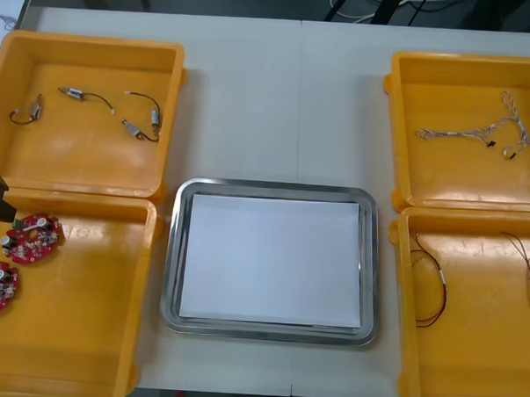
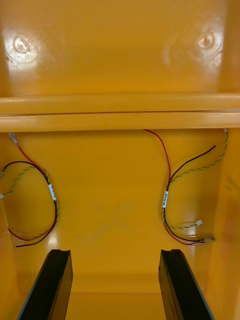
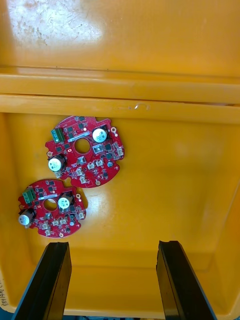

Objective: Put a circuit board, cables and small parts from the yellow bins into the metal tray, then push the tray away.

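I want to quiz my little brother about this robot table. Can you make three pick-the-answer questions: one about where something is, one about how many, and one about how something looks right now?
1. The metal tray is: A) white inside and holding nothing B) piled full C) tipped on its side
2. The red circuit boards lie: A) in the metal tray B) on the robot's right side C) in the near left yellow bin
3. How many red circuit boards are there? A) one B) two C) four

Answers:
1 A, its white inside is bare.
2 C, they rest on that bin's floor, just beyond the open left gripper.
3 B, two lie side by side.
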Motion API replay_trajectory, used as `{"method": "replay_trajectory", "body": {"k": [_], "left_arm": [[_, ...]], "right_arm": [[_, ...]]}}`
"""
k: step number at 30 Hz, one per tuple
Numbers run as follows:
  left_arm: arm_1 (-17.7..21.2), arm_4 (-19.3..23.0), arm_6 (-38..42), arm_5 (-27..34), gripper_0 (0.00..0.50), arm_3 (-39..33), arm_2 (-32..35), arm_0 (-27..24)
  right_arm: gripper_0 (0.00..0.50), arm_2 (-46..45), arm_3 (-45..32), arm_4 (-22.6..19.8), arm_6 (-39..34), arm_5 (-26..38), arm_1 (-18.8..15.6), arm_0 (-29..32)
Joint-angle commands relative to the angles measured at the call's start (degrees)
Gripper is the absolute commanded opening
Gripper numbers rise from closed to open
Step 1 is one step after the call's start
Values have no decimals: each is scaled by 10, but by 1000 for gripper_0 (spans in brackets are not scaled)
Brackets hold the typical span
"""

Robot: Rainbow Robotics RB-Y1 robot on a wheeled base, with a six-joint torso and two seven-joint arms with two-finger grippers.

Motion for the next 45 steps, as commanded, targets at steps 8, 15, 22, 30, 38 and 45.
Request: {"method": "replay_trajectory", "body": {"k": [8, 15, 22, 30, 38, 45], "left_arm": [[27, -5, -43, 4, 500, -16, 18, 12], [27, -5, -43, 4, 500, -16, 18, 12], [27, -5, -43, 4, 500, -16, 18, 12], [27, -5, -43, 4, 500, -16, 18, 12], [27, -5, -43, 4, 500, -16, 18, 12], [27, -5, -43, 4, 500, -16, 18, 12]], "right_arm": [[500, -17, -15, -4, -2, 2, 4, 10], [500, -17, -15, -4, -2, 2, 4, 10], [500, -17, -15, -4, -2, 2, 4, 10], [500, -17, -15, -4, -2, 2, 4, 10], [500, -17, -15, -4, -2, 2, 4, 10], [500, -17, -15, -4, -2, 2, 4, 10]]}}
